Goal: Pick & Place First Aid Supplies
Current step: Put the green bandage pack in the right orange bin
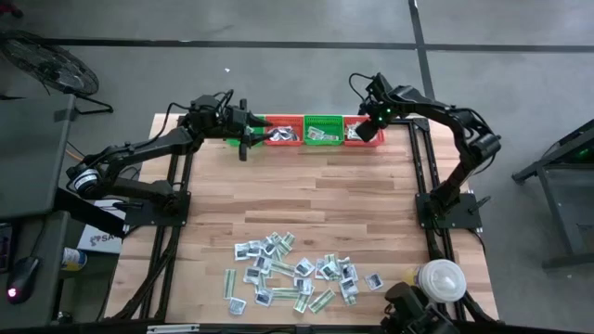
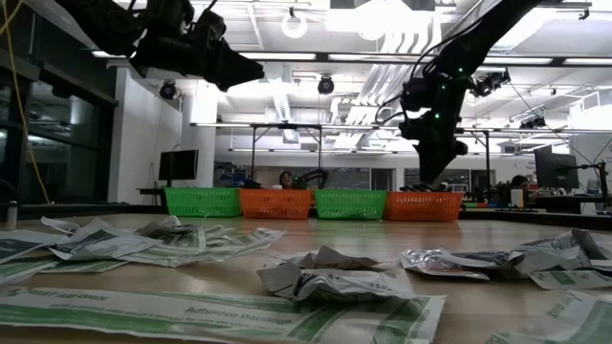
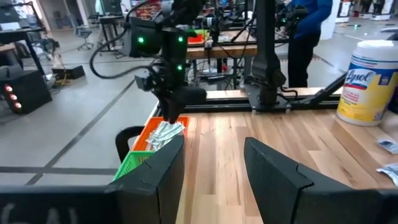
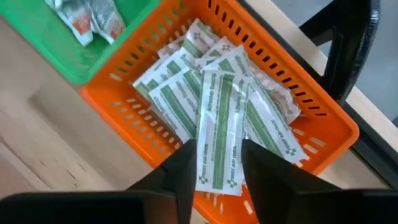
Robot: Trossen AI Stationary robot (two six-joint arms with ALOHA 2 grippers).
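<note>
The green-striped bandage strip (image 4: 217, 134) lay between my right fingers (image 4: 186, 171), on top of a heap of like strips in the orange basket (image 4: 323, 134) at the right end of the row along the far edge of the tabletop (image 1: 306, 190). Its long axis ran straight away from my wrist, one short end down between the fingertips and the other pointing into the basket's middle. The strips under it fanned out at slight angles to it. My right pincer (image 4: 214, 168) stood apart, a finger on either long side of the strip; I could not tell whether they touched it.

Beside that basket sat a green basket (image 4: 68, 53) holding white packets with red marks. The loose packets (image 1: 297, 274) were strewn near the near edge of the tabletop, with a white tub (image 1: 439, 278) at the near right corner.

My left pincer (image 1: 244, 148) hung by the left end of the basket row, its fingers (image 3: 163, 171) apart and empty.
</note>
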